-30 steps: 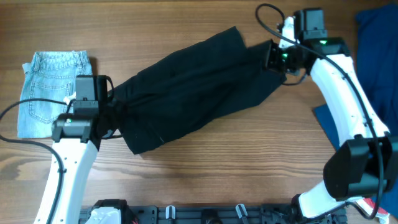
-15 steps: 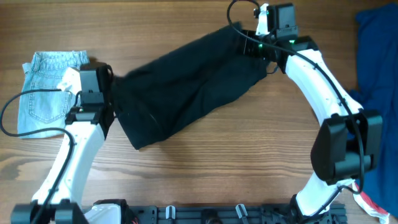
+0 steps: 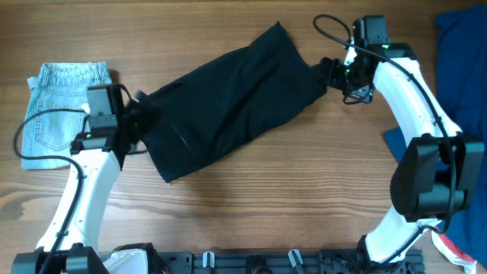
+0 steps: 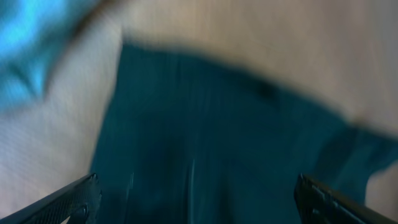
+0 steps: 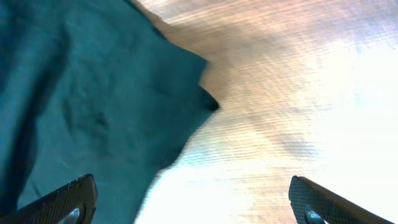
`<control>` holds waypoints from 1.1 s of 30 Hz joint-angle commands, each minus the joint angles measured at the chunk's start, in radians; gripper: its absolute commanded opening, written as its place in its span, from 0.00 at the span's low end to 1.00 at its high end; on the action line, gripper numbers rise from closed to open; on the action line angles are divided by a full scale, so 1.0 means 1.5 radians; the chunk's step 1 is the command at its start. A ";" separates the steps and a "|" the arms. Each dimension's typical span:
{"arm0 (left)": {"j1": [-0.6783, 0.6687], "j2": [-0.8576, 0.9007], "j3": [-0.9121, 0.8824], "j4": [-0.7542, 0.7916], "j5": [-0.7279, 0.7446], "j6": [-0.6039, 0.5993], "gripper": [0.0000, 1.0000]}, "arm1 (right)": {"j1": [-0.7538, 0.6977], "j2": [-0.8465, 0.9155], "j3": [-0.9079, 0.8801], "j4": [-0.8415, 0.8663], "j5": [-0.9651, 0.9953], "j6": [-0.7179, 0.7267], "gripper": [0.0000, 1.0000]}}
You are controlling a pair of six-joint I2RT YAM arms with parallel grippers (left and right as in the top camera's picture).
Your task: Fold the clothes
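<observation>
The clothes (image 3: 228,99), a plain black garment, lie flat in a long diagonal band from lower left to upper right of the table. My left gripper (image 3: 141,118) hovers at its lower-left end, jaws open. In the blurred left wrist view dark cloth (image 4: 217,137) fills the space between the spread fingertips (image 4: 79,198), and the left gripper (image 4: 199,205) holds nothing. My right gripper (image 3: 329,73) is open beside the garment's upper-right edge. The right wrist view shows the cloth's edge (image 5: 93,106) at the left and bare wood between the open right gripper (image 5: 196,208).
Light-blue denim shorts (image 3: 61,106) lie folded at the far left, also a blurred blue patch (image 4: 31,43) in the left wrist view. Bright blue fabric (image 3: 460,53) covers the right edge of the table. A black rail (image 3: 251,262) runs along the front edge.
Both grippers went from shut on the garment's ends to open, letting it go. The right gripper swung back right, off the cloth; the left drew slightly down-left.
</observation>
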 commanded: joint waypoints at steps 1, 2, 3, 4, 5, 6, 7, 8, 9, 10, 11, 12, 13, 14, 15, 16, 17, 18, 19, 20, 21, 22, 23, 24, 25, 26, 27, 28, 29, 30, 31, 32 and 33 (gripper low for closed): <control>-0.039 0.000 -0.001 -0.062 0.081 0.053 0.97 | 0.006 0.006 -0.041 -0.006 -0.080 -0.024 0.98; -0.052 0.005 -0.002 -0.073 0.082 0.064 0.96 | 0.008 0.007 -0.058 -0.004 -0.081 -0.021 0.96; -0.060 0.009 -0.003 -0.077 0.082 0.072 0.95 | 0.009 0.009 -0.071 0.001 -0.080 -0.013 0.94; -0.069 0.013 -0.003 -0.079 0.082 0.076 0.92 | 0.009 0.010 -0.088 0.012 -0.081 -0.005 0.93; -0.084 0.020 -0.003 -0.080 0.082 0.076 0.89 | 0.008 0.011 -0.108 0.031 -0.080 0.025 0.91; -0.101 0.025 -0.003 -0.077 0.082 0.076 0.80 | 0.006 0.011 -0.129 0.053 -0.080 0.049 0.89; -0.114 0.028 -0.003 -0.074 0.081 0.076 0.76 | 0.004 0.011 -0.140 0.068 -0.080 0.070 0.84; -0.127 0.032 -0.003 -0.069 0.082 0.082 0.71 | 0.003 0.012 -0.148 0.079 -0.080 0.085 0.80; -0.137 0.034 -0.003 -0.066 0.081 0.090 0.66 | 0.002 0.011 -0.158 0.098 -0.081 0.105 0.79; -0.151 0.040 -0.003 -0.061 0.075 0.100 0.64 | 0.002 0.011 -0.168 0.126 -0.095 0.110 0.76; -0.163 0.047 -0.003 -0.059 0.058 0.109 0.63 | 0.002 0.012 -0.173 0.151 -0.118 0.100 0.76; -0.172 0.054 -0.003 -0.060 0.040 0.108 0.64 | 0.002 0.012 -0.174 0.165 -0.135 0.087 0.76; -0.180 0.065 -0.003 -0.060 0.023 0.108 0.64 | 0.002 0.012 -0.174 0.174 -0.138 0.089 0.76; -0.185 0.076 -0.003 -0.059 0.018 0.108 0.63 | 0.002 0.012 -0.174 0.176 -0.134 0.092 0.74; -0.189 0.089 -0.003 -0.055 0.019 0.108 0.63 | 0.002 0.012 -0.174 0.178 -0.127 0.106 0.73; -0.193 0.103 -0.003 -0.052 0.019 0.108 0.63 | 0.002 0.012 -0.174 0.183 -0.121 0.121 0.73; -0.197 0.118 -0.003 -0.049 0.019 0.108 0.63 | 0.002 0.012 -0.174 0.195 -0.120 0.124 0.73; -0.200 0.134 -0.003 -0.047 0.019 0.108 0.63 | 0.002 0.012 -0.174 0.205 -0.120 0.123 0.73; -0.203 0.150 -0.003 -0.044 0.019 0.108 0.63 | 0.001 0.011 -0.174 0.211 -0.120 0.123 0.75; -0.207 0.166 -0.003 -0.041 0.019 0.108 0.63 | -0.001 0.011 -0.174 0.213 -0.120 0.123 0.77; -0.208 0.181 -0.003 -0.037 0.019 0.108 0.63 | -0.005 0.011 -0.174 0.212 -0.120 0.125 0.78; -0.210 0.195 -0.003 -0.034 0.019 0.108 0.63 | -0.013 0.011 -0.174 0.212 -0.123 0.125 0.79; -0.210 0.209 -0.003 -0.032 0.018 0.108 0.61 | -0.022 0.011 -0.174 0.212 -0.133 0.125 0.81; -0.210 0.232 -0.003 -0.032 0.018 0.108 0.56 | -0.039 0.011 -0.174 0.212 -0.149 0.125 0.82; -0.209 0.243 -0.003 -0.032 0.018 0.108 0.51 | -0.055 0.011 -0.174 0.213 -0.164 0.126 0.82; -0.209 0.251 -0.003 -0.035 0.018 0.107 0.47 | -0.066 0.011 -0.174 0.213 -0.175 0.125 0.82; -0.209 0.260 -0.003 -0.038 0.018 0.107 0.42 | -0.080 0.011 -0.174 0.215 -0.194 0.125 0.82; -0.210 0.267 -0.003 -0.043 0.018 0.107 0.39 | -0.093 0.011 -0.174 0.215 -0.205 0.125 0.82; -0.210 0.274 -0.003 -0.047 0.018 0.107 0.38 | -0.104 0.011 -0.174 0.215 -0.212 0.125 0.82; -0.210 0.277 -0.003 -0.050 0.018 0.107 0.38 | -0.111 0.011 -0.174 0.215 -0.220 0.123 0.81; -0.210 0.279 -0.003 -0.052 0.018 0.107 0.38 | -0.117 0.011 -0.174 0.214 -0.222 0.122 0.80; -0.210 0.280 -0.003 -0.052 0.018 0.107 0.39 | -0.119 0.011 -0.174 0.211 -0.222 0.120 0.78; -0.210 0.280 -0.003 -0.052 0.018 0.107 0.40 | -0.119 0.011 -0.174 0.209 -0.221 0.121 0.77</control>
